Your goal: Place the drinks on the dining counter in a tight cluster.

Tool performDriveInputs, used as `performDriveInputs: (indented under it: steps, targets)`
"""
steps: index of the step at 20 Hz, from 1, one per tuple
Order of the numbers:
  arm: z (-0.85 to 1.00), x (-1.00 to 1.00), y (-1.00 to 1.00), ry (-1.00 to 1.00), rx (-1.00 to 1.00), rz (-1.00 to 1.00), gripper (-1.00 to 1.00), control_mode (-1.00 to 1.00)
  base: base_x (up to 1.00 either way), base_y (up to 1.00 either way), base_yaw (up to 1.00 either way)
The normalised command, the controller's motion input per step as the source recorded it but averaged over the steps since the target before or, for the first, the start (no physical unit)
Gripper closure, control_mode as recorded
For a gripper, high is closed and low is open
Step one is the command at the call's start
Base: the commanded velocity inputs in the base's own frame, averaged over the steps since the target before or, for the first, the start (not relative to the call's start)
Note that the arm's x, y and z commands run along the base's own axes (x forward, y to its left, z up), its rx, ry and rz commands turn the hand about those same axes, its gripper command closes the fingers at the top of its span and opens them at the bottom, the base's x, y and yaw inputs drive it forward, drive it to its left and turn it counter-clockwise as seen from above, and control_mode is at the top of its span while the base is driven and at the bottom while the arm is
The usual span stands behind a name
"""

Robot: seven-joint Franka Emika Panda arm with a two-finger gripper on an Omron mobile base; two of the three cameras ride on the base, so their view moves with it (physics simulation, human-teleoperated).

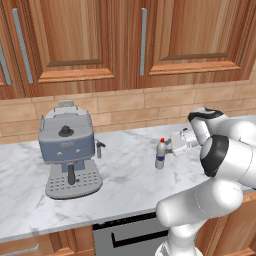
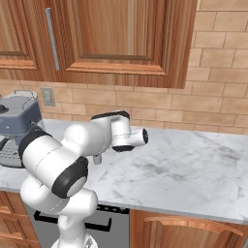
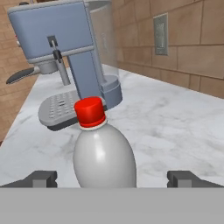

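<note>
The pincer [image 3: 111, 178] is standing spread wide, its tips flanking the upright white bottle [image 3: 104, 155], which is sitting directly ahead on the counter [image 3: 183, 127].

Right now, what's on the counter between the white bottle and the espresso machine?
Nothing: bare marble counter separates the white bottle from the espresso machine, seen in the left base view.

White bottle [image 3: 103, 153] loses its base to the grey band in the hand view; the coffee machine [image 2: 14, 127] is cut off at the right base view's left edge.
</note>
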Motion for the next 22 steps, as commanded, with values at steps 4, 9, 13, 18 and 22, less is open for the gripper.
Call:
performDriveInputs:
  steps: [4,9,13,18,22]
  targets:
    - [0.00,0.00,0.06,0.00,0.00,0.00,-1.00,-1.00,0.00,0.00,0.00]
    - [0.00,0.00,0.09,0.01,0.00,0.00,-1.00,-1.00,0.00,0.00,0.00]
    - [0.00,0.00,0.12,0.02,0.00,0.00,-1.00,-1.00,0.00,0.00,0.00]
    - [0.00,0.00,0.10,0.00,0.00,0.00,-1.00,-1.00,0.00,0.00,0.00]
    - [0.00,0.00,0.03,0.00,0.00,0.00,-1.00,-1.00,0.00,0.00,0.00]
